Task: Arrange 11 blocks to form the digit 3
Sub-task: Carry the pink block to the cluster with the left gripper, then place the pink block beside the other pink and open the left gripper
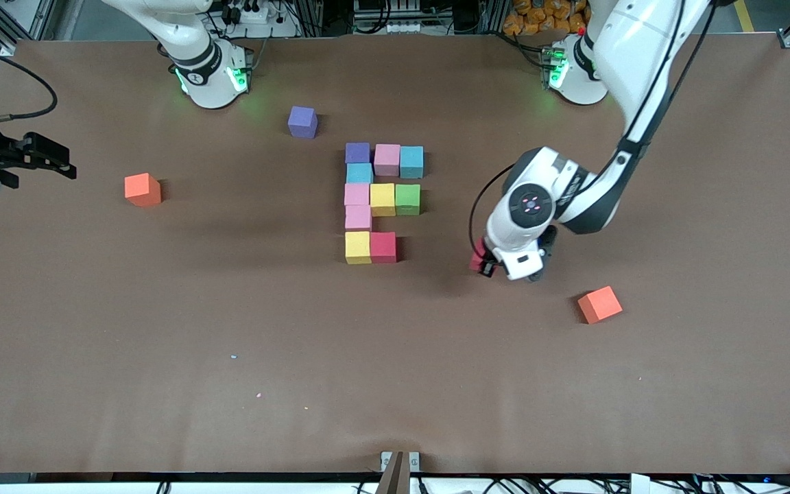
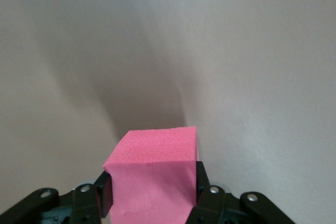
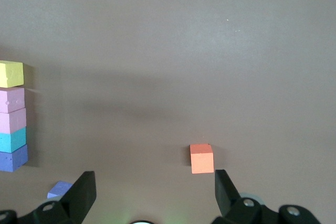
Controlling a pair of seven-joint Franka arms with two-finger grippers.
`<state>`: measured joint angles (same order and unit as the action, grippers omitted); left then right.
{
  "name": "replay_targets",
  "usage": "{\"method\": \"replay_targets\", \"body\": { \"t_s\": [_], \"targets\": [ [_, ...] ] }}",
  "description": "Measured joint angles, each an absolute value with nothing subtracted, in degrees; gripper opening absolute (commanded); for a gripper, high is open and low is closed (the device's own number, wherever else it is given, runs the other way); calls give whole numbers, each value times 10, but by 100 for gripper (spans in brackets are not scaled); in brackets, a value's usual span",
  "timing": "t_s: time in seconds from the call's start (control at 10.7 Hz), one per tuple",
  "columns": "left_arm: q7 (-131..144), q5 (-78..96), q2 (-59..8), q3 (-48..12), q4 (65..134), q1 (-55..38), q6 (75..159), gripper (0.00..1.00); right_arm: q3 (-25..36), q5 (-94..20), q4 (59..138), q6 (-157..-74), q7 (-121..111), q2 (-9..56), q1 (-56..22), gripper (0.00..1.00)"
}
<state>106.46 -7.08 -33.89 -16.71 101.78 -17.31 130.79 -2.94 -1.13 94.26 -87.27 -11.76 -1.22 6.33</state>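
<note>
Ten cubes are down in the digit 3 (image 1: 382, 203) at mid-bench; the gap is the end of the row nearest the front camera, beside the crimson block (image 1: 383, 247) toward the left arm's end.

- Farthest row: purple block (image 1: 357, 152), pink (image 1: 387, 159), blue (image 1: 411, 162). A second blue (image 1: 359, 173) links down to the middle row: pink (image 1: 356, 194), yellow (image 1: 382, 199), green block (image 1: 407, 199). A third pink (image 1: 358, 217) links to the nearest row: yellow (image 1: 357, 247), then the crimson one.
- Left hand (image 1: 498, 264) is pinching the last crimson cube (image 2: 152, 174). It sits over bare bench between the figure and an orange cube (image 1: 599, 304). Left wrist view shows the pads on two opposite side faces, top face showing.
- Right hand (image 3: 152, 195) is spread and empty, parked at the right arm's end of the bench (image 1: 162, 357); that arm waits. Another orange cube (image 1: 142, 189) lies near it, and a spare purple cube (image 1: 302, 122) sits apart from the figure, close to the right arm's base.

Handling, my read: matte foam, so very light, soft, decent friction. Unlikely to slip, but it will squash under a hard squeeze and may cling to a pad on release. Current hold on flat opposing faces looks right. Neighbours are just as light, so a nudge on placement would shove the row. Come down clear of the crimson block, then close the gap gently.
</note>
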Motion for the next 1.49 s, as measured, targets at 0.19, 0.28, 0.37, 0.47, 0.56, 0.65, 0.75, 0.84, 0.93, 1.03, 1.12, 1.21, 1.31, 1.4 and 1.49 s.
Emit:
{"method": "replay_targets", "body": {
  "t_s": [0.19,0.28,0.37,0.47,0.56,0.65,0.75,0.84,0.93,1.03,1.12,1.21,1.31,1.4,1.49],
  "targets": [
    [1137,-70,-371,-168,970,-211,1305,0,-29,-11,943,-873,-118,-12,63,100],
    [1166,-69,-382,-168,955,-228,1303,0,-29,-11,943,-873,-118,-12,63,100],
    [1193,-66,-391,-168,946,-243,1303,0,-29,-11,943,-873,-118,-12,63,100],
    [1217,-64,-397,-168,942,-255,1303,0,-29,-11,943,-873,-118,-12,63,100],
    [1235,-61,-400,-168,940,-264,1303,0,-29,-11,943,-873,-118,-12,63,100],
    [1243,-46,-401,-168,938,-267,1303,0,-29,-11,943,-873,-118,-12,63,100],
    [1243,-27,-401,-167,937,-267,1303,0,-29,-11,943,-874,-118,-12,63,100],
    [1243,-18,-402,-166,936,-267,1303,0,-29,-11,943,-874,-118,-12,63,100],
    [1243,-16,-402,-167,935,-269,1303,0,-29,-11,943,-875,-118,-12,63,100],
    [1243,-15,-404,-167,935,-273,1303,0,-29,-11,943,-875,-118,-12,63,100],
    [1244,-15,-407,-168,934,-279,1305,0,-29,-11,943,-875,-118,-12,63,100],
    [1247,-15,-411,-168,933,-285,1307,0,-29,-11,943,-875,-118,-12,63,100],
    [1251,-15,-416,-168,930,-289,1311,0,-29,-11,943,-875,-118,-12,63,100],
    [1252,-15,-419,-168,927,-289,1315,0,-29,-11,943,-875,-118,-12,63,100],
    [1252,-15,-422,-166,922,-289,1315,0,-29,-11,943,-875,-118,-12,63,100]
  ]
}}
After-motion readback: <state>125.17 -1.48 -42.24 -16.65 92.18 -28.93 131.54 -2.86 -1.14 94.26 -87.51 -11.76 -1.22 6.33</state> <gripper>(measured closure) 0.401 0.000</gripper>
